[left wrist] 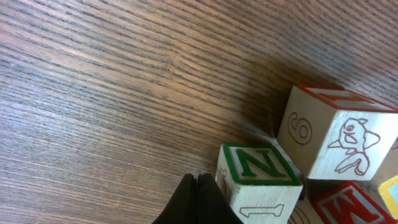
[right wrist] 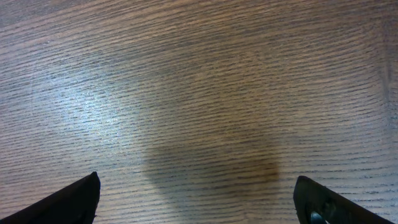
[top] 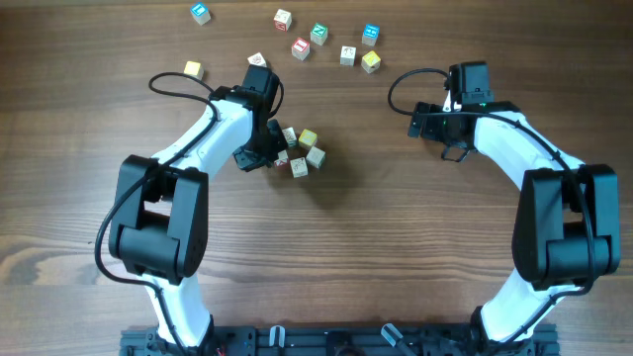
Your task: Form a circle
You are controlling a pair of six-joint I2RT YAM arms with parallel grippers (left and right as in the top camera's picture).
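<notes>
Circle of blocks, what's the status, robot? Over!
Left gripper shut, empty, tips beside the green N cube. Right gripper open, empty, over bare wood. Circle bunched tight. Loose cubes far off, nothing blocking.

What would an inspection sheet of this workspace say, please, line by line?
Surface: wooden table, bare grain.
Job's things: circle, about five cubes packed tightly.
Clutter: loose cubes scattered along far edge.
Grippers: left gripper shut, beside the green N cube; right gripper open, empty, over bare wood.
Cables: black cables looped on both arms, off the cubes.
Surroundings: black base rail at near edge.
</notes>
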